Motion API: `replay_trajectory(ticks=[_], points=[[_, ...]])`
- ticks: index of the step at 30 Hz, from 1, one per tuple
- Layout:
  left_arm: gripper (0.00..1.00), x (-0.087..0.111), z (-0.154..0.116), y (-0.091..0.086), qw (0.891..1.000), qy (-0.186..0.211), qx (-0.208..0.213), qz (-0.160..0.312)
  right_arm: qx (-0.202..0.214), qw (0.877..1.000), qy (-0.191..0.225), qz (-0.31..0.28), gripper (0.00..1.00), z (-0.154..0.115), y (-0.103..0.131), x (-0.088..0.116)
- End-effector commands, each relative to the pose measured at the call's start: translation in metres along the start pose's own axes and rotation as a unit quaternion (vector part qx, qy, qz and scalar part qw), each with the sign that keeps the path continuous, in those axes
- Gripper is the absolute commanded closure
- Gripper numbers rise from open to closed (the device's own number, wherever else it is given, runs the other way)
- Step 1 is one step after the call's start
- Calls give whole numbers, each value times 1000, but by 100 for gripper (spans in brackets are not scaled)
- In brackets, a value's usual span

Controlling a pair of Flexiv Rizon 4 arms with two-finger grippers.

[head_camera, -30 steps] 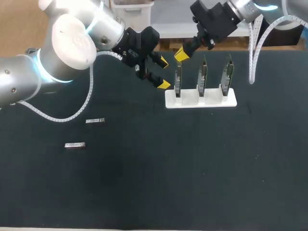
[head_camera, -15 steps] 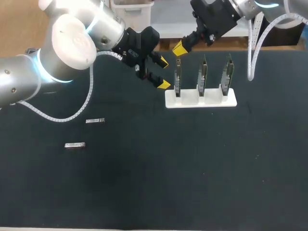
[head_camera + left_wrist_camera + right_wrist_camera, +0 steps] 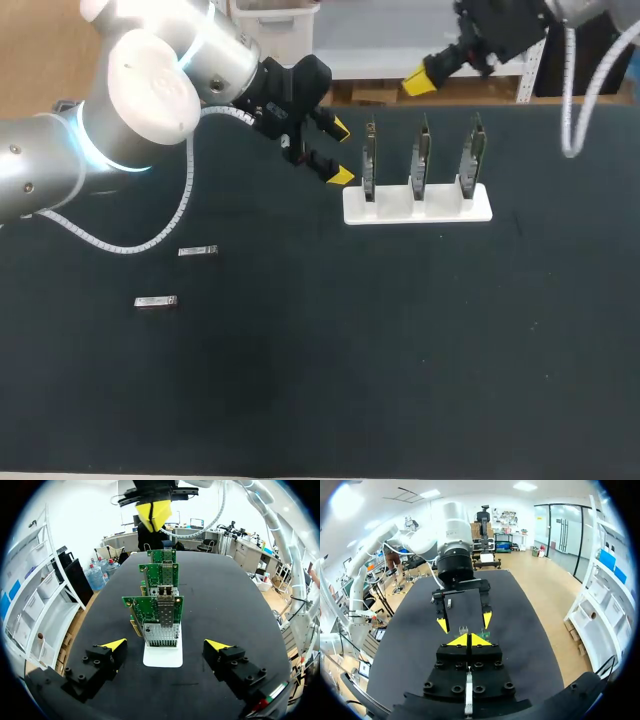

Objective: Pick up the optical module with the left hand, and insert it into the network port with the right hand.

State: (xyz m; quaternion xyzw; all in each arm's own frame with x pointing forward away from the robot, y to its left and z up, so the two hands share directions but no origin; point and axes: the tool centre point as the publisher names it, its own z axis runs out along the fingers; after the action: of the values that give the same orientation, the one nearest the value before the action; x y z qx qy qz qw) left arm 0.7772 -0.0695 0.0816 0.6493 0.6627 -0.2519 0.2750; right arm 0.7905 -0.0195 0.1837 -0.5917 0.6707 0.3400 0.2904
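Right end effector (image 3: pixel 424 78), closed on nothing, has pulled off the cards (image 3: pixel 370 160); left end effector (image 3: pixel 340 152), spread wide and empty, could clip them swinging toward 2 modules (image 3: pixel 198 251).

The left arm (image 3: pixel 150 95) comes in from the left side and reaches toward the middle. The left gripper (image 3: pixel 341 152) points right, its two yellow-tipped fingers spread wide apart. The right arm (image 3: pixel 580 10) enters at the far right corner. The right gripper (image 3: pixel 420 79) angles left and down, its yellow tips pressed together.
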Motion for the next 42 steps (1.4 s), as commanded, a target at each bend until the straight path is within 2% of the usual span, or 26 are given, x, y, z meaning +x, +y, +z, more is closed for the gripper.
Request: replay_trajectory(ticks=[1, 4, 14, 18, 36, 37, 38, 42], points=[[0, 0, 0, 0, 1000, 2, 0, -1, 17, 1000, -16, 5, 100, -13, 8, 21], [0, 0, 0, 0, 1000, 2, 0, -1, 4, 1000, -13, 3, 100, -14, 7, 29], [0, 0, 0, 0, 1000, 2, 0, -1, 1, 1000, -10, 5, 100, -24, 1, 47], [0, 0, 0, 0, 1000, 2, 0, -1, -20, 1000, -10, 3, 100, -26, 1, 52], [0, 0, 0, 0, 1000, 2, 0, -1, -18, 1000, -6, 6, 100, -21, 4, 56], [0, 0, 0, 0, 1000, 2, 0, -1, -15, 1000, -3, 13, 68, -21, 3, 56], [0, 0, 0, 0, 1000, 2, 0, -1, -15, 1000, -6, 18, 0, -20, 2, 56], [0, 0, 0, 0, 1000, 2, 0, -1, -19, 1000, -7, 19, 0, -20, 2, 56]])
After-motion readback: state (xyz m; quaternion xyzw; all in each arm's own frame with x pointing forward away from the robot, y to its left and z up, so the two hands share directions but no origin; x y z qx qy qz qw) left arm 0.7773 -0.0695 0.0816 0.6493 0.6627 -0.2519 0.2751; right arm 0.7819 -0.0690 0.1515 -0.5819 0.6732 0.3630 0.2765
